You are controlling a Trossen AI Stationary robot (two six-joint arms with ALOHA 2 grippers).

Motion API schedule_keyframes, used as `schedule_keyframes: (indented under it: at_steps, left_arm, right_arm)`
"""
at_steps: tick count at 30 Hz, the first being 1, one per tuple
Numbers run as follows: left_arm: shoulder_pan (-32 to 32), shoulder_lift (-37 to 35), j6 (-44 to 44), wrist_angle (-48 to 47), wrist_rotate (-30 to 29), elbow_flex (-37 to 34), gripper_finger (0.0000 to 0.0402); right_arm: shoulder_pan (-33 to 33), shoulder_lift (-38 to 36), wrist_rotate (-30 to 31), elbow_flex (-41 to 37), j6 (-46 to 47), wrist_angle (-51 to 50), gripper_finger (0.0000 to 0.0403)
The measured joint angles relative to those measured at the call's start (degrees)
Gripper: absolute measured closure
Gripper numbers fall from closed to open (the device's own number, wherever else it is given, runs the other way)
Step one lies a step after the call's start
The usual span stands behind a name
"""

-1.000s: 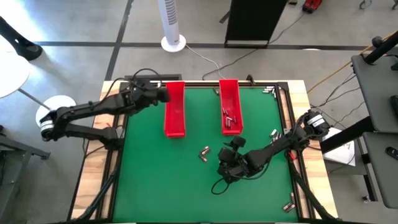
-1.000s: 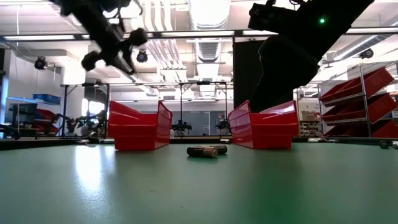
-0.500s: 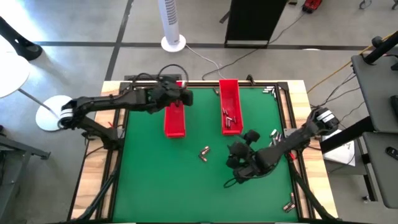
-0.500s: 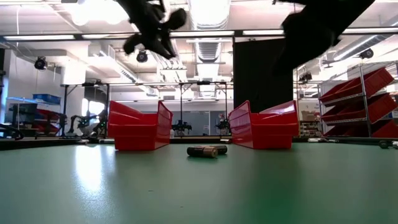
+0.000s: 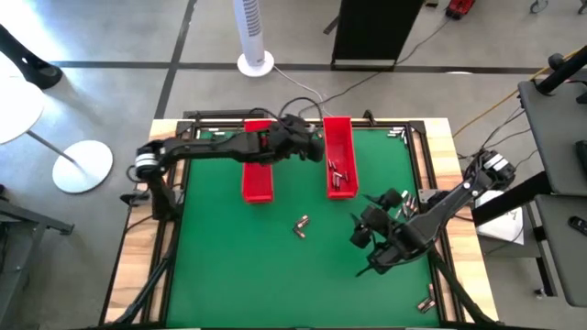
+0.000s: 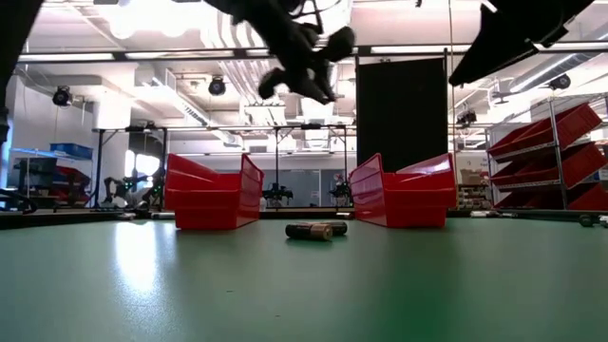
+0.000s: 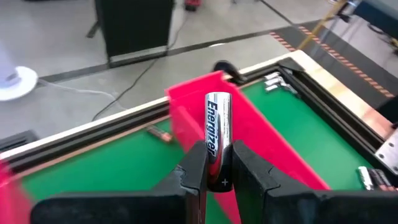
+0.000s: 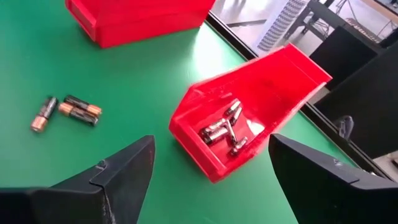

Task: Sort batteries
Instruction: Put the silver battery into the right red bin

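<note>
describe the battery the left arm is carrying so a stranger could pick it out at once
Start at the green table and find the two red trays. Between them hovers the left end effector, shut on a silver battery standing upright. Unlike the copper-tipped batteries lying on the mat, it is held in the air and reads Energizer.

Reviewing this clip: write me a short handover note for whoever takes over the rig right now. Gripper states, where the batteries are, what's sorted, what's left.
Left gripper: shut on a silver battery, raised between the two trays, near the right red tray.
Right gripper: open, empty, above the mat's right side.
Done: several silver batteries lie in the right red tray. The left red tray looks empty.
Left: drop the held battery; three copper-topped batteries lie loose mid-mat; more batteries lie by the right edge, at the far right corner and at the near right corner.
</note>
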Motion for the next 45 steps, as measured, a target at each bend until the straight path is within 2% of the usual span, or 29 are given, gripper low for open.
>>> schedule_keyframes:
  at_steps: [11, 16, 22, 29, 31, 45]
  left_arm:
    - [-0.8, 12.4, 3.5, 2.9, 7.5, 10.4, 0.0367]
    - [-1.2, 16.9, 6.0, 3.0, 7.7, 16.0, 0.0367]
    - [-1.9, 22.6, 8.6, -2.6, 9.4, 24.0, 0.0367]
    - [-2.2, 27.8, 9.3, -14.2, 9.2, 32.7, 0.0367]
    - [-2.3, 28.6, 9.1, -16.7, 9.0, 33.9, 0.0367]
    - [-3.0, 32.1, 9.9, -15.7, 10.6, 33.7, 0.0367]
  right_arm:
    - [0.2, -1.2, -2.0, -1.6, 8.0, -7.7, 0.0111]
    - [0.2, -1.2, -2.7, -1.7, 7.7, -7.8, 0.0103]
    - [1.3, -1.2, -7.0, -1.8, 9.2, -12.1, 0.0093]
    - [6.7, -1.3, -9.0, -1.9, 25.6, -26.4, 0.0087]
    - [7.9, -1.4, -9.0, -2.1, 28.5, -27.1, 0.0088]
    - [8.7, -2.8, -7.9, -1.9, 28.5, -26.8, 0.0105]
